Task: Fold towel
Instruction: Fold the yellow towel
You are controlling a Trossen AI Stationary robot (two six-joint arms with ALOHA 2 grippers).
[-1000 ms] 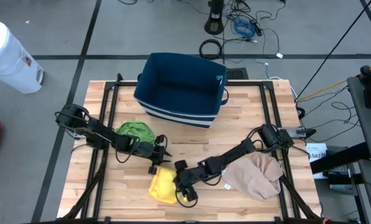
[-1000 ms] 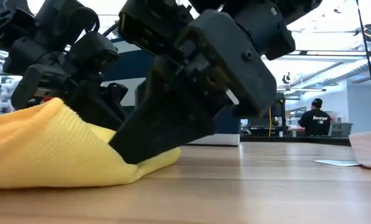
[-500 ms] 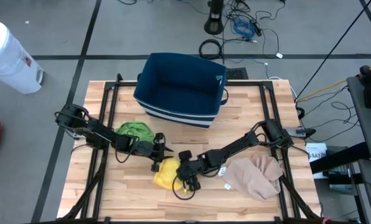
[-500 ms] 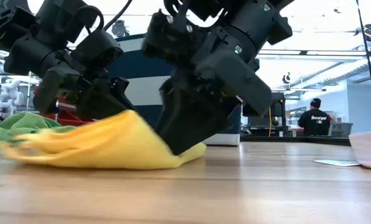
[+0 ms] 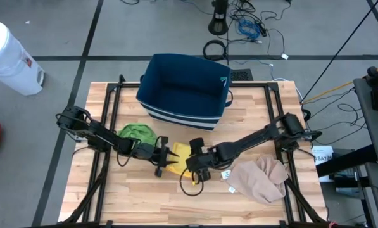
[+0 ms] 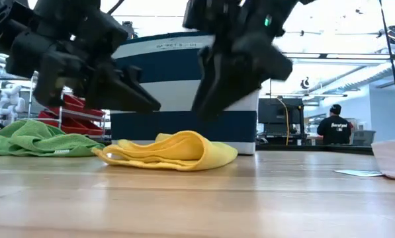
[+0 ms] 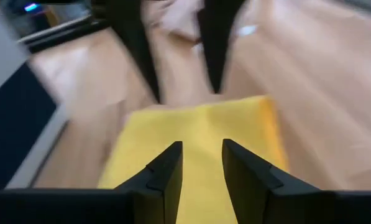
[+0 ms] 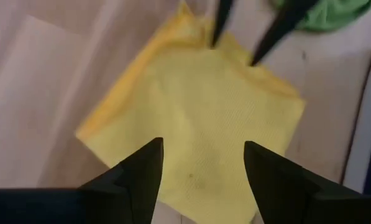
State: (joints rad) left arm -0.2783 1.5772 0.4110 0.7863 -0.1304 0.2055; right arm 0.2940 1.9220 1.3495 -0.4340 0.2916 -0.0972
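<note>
A yellow towel (image 5: 182, 152) lies folded over on the table between both grippers; in the low view its doubled layers (image 6: 174, 151) rest flat on the wood. My left gripper (image 5: 169, 158) is open just off the towel's left side and hovers above it (image 7: 202, 155). My right gripper (image 5: 198, 170) is open at the towel's near right side, also raised above it (image 8: 204, 155). In the low view both sets of fingers stand clear of the cloth.
A navy basket (image 5: 185, 88) stands at the far middle of the table. A green towel (image 5: 138, 133) lies left of the yellow one, and a beige cloth (image 5: 263, 178) lies near the right edge. A person (image 6: 333, 127) stands far off in the room.
My right gripper carried the towel's near part up and toward the far edge, laid it over the rest, let go and rose. The towel went from a raised bunch at the near side to a flat fold farther from the near edge. My left gripper lifted off it.
</note>
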